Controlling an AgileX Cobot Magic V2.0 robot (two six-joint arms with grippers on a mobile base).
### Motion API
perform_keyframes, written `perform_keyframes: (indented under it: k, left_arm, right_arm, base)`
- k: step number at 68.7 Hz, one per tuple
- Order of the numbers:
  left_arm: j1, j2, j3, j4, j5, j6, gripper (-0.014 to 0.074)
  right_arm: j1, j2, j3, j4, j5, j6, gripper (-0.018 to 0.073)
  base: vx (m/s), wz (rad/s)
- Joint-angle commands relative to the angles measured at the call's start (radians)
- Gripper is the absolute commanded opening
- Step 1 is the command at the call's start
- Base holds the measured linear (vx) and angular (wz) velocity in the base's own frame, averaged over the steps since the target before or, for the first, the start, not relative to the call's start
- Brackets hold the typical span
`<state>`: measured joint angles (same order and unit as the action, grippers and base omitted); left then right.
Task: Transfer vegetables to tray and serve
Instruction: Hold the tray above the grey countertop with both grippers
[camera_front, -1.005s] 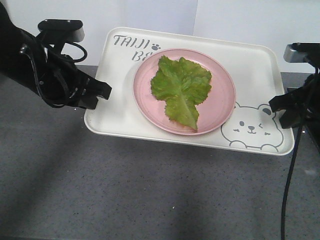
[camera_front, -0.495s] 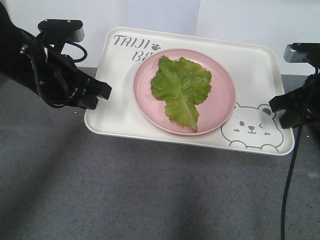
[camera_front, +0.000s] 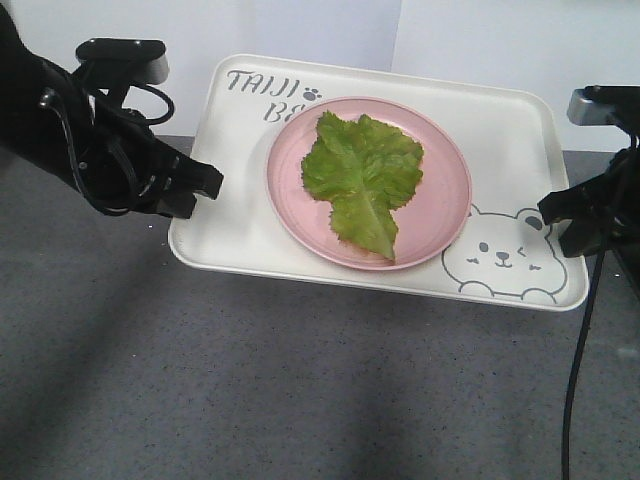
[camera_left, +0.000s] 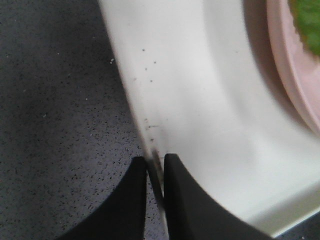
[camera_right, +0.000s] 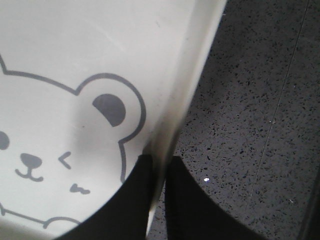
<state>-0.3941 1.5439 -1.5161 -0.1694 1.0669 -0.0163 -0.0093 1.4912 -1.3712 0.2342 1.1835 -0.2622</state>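
- nearest me is the counter (camera_front: 250, 400), dark grey and speckled, with soft shadows across it.
- above it the tray (camera_front: 230, 200) is cream-white with rounded corners; its near edge casts a shadow on the counter below, so it looks lifted, though i cannot be sure from the front.
- at the near right corner of the tray is the bear (camera_front: 505, 255), a grey winking outline drawing.
- the left gripper (camera_front: 205, 185) pinches the tray's left rim; in the left wrist view its two black fingers (camera_left: 132, 200) are pressed onto the thin rim, one outside and one inside.
- the right gripper (camera_front: 560, 215) pinches the right rim just beside the bear's ear; in the right wrist view its fingers (camera_right: 135, 200) sit either side of the rim, nipped tight on it.
- in the middle of the tray sits the plate (camera_front: 440, 210), round and pink, lying flat.
- the lettuce (camera_front: 362, 180) lies on the plate, bright green and ruffled, its paler rib running toward the near edge; it stays inside the plate's rim.
- at the far left corner of the tray is grey lettering (camera_front: 262, 85), partly covered by the plate.
- a black cable (camera_front: 578, 370) hangs down at the right, below that arm.
- farthest back is a white wall (camera_front: 300, 30).
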Motion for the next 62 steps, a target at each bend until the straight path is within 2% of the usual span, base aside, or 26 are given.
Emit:
perform_keyframes:
  k: [1, 62]
  left_arm:
    - [-0.031, -0.044, -0.035, -0.162, -0.103, 0.028, -0.0006]
    - [-0.031, -0.044, -0.035, -0.162, -0.103, 0.028, -0.0006]
  right_arm:
    - [0.018, -0.043, -0.029, 0.148, -0.017, -0.052, 0.0004]
    - [0.018, -0.043, -0.029, 0.148, -0.017, -0.052, 0.0004]
  base:
    - [0.00, 0.00]
    - [0.00, 0.00]
